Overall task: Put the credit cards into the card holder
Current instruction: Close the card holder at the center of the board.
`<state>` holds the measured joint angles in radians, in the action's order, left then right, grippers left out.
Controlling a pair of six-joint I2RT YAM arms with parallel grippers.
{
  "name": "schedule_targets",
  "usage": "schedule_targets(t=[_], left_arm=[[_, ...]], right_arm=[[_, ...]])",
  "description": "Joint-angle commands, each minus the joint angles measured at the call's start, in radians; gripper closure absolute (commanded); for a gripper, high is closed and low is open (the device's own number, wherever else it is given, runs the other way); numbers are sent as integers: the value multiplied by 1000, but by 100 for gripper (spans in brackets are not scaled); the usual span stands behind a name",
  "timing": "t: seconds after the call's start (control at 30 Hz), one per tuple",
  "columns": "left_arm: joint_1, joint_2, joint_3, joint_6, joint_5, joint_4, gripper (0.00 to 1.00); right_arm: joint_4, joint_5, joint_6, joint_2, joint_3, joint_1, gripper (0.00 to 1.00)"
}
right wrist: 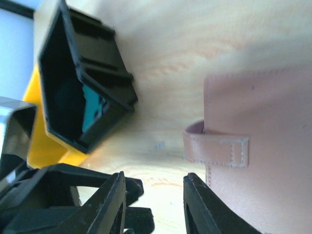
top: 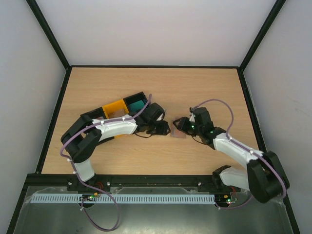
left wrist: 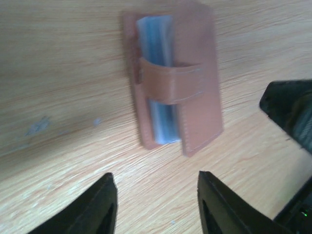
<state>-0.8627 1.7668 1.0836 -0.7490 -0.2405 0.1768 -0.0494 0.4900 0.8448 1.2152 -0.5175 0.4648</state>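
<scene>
Black fingers of the left tool are standing apart at the bottom of its wrist view, released and gripping nothing. Just ahead of them the card holder is lying flat on the wooden tabletop, clear of both fingertips. A pale bluish credit card is sitting inside it, showing above and below the brown strap that is crossing its front. The right tool is likewise hanging released, its two fingers parted around bare wood, with the card holder lying just ahead and to one side, not touching it. Further ahead on its other side a black tray is holding what looks like a teal card, and a yellow tray is sitting right against it. From above, the two tools are facing each other with the card holder lying between their tips
</scene>
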Motion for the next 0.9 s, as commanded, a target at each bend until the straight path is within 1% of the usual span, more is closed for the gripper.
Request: schedule_targets(t=[0.0, 0.1, 0.17, 0.27, 0.4, 0.53, 0.73, 0.87], left_arm=[[-7, 16, 64, -16, -39, -58, 50], [-24, 14, 83, -25, -8, -59, 40], [-32, 22, 90, -33, -1, -62, 36], [-39, 55, 100, -39, -9, -71, 33], [-43, 115, 126, -56, -1, -74, 33], [-42, 161, 157, -65, 24, -64, 38], [-43, 216, 177, -61, 34, -42, 47], [-41, 231, 171, -65, 71, -12, 57]], right_arm=[[125, -198, -7, -116, -18, 2, 66], [197, -385, 32, -156, 3, 2, 65], [224, -438, 41, -155, 14, 2, 64], [224, -432, 34, -118, 22, 2, 63], [173, -368, 1, -47, 22, 2, 61], [143, -309, -14, 29, 22, 1, 62], [105, -268, -19, 59, 47, 1, 63], [69, -228, -14, 70, 71, 1, 63]])
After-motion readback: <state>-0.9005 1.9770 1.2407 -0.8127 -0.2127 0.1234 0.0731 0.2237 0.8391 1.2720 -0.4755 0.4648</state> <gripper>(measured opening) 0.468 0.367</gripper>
